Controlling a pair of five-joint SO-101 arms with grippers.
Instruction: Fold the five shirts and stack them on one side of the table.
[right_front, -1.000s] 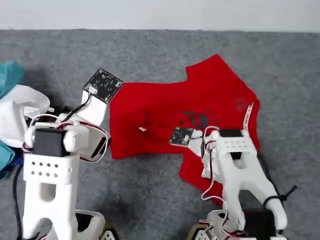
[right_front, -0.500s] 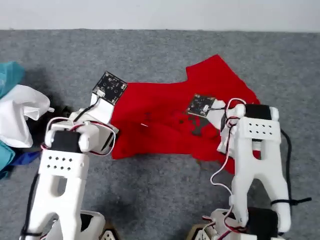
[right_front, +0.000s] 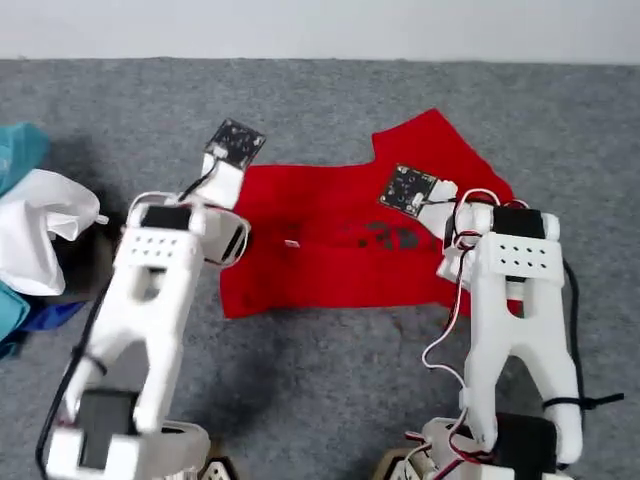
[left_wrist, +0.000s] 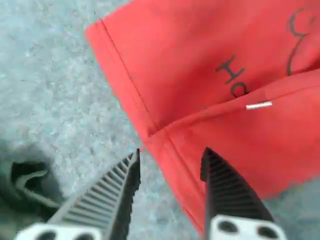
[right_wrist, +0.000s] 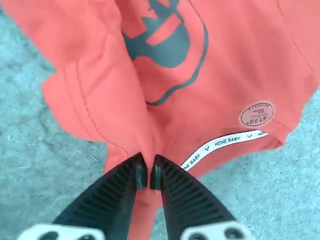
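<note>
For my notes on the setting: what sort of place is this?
Probably a robot test bench: two white arms at a grey covered table, a red shirt laid out, more clothes heaped aside.

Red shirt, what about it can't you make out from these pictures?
High view: the right arm covers the lower right part of the red shirt.
Left wrist view: the black print is blurred and cut off by the edge.
Right wrist view: the shut right pincer hides how much cloth it holds.
High view: the frame edge cuts the clothes pile.
</note>
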